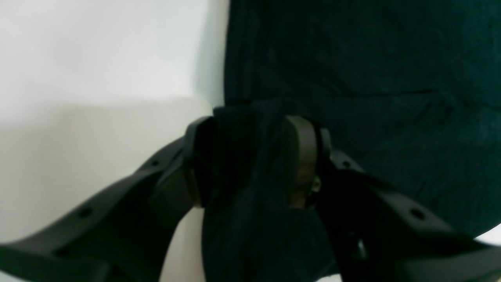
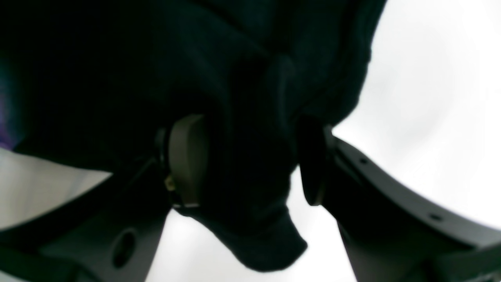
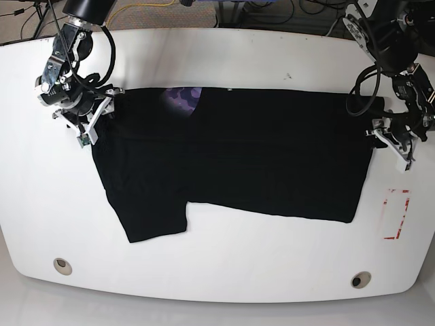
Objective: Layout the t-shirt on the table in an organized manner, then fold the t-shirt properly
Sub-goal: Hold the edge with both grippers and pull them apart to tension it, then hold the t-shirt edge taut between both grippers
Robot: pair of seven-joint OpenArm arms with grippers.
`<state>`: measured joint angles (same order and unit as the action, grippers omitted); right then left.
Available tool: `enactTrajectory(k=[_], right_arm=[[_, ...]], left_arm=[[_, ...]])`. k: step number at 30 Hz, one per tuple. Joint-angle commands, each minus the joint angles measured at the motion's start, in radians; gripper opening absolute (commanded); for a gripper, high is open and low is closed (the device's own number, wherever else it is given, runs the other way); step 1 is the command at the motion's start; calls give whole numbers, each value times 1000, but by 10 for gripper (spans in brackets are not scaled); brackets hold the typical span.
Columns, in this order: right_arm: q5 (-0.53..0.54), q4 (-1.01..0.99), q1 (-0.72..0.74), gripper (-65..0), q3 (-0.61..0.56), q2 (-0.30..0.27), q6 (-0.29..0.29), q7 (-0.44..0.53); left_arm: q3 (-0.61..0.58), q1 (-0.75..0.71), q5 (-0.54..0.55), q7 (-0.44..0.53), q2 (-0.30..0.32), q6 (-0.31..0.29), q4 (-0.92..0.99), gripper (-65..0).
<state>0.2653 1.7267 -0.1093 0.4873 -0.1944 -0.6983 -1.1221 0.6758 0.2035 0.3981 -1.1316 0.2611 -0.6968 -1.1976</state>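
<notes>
The black t-shirt (image 3: pixel 258 156) lies spread lengthwise across the white table (image 3: pixel 224 61), with a sleeve (image 3: pixel 153 217) sticking out toward the front left and a bit of purple patch (image 3: pixel 182 98) showing at its far edge. My right gripper (image 3: pixel 97 117) is at the shirt's left end, and in its wrist view the gripper (image 2: pixel 250 160) is part open over a bunched fold of the t-shirt (image 2: pixel 250 117). At the shirt's right end my left gripper (image 3: pixel 379 134) is over the edge. Its wrist view shows the gripper (image 1: pixel 248 160) part open over the t-shirt (image 1: pixel 352 78).
A red-and-white tape rectangle (image 3: pixel 396 214) marks the table to the right of the shirt. Two grommet holes (image 3: pixel 62 265) (image 3: pixel 360 279) sit near the front edge. Cables (image 3: pixel 170 13) lie beyond the far edge.
</notes>
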Motion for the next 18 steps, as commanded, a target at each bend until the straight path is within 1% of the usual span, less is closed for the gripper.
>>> enactTrajectory(k=[1, 3, 5, 14, 18], right_arm=[[10, 20, 10, -308, 4, -14, 0, 17], [10, 20, 10, -308, 4, -14, 0, 17], [10, 20, 10, -308, 4, -14, 0, 17], [10, 20, 12, -308, 4, -14, 0, 17], [10, 20, 12, -308, 4, -14, 0, 17]], left_arm=[[2, 20, 15, 15, 22, -1, -20, -458], [2, 20, 15, 14, 22, -1, -20, -512], [-3, 20, 15, 12, 24, -1, -20, -543], [-5, 14, 15, 8, 24, -1, -21, -542], [-5, 14, 15, -20, 25, -1, -21, -540]])
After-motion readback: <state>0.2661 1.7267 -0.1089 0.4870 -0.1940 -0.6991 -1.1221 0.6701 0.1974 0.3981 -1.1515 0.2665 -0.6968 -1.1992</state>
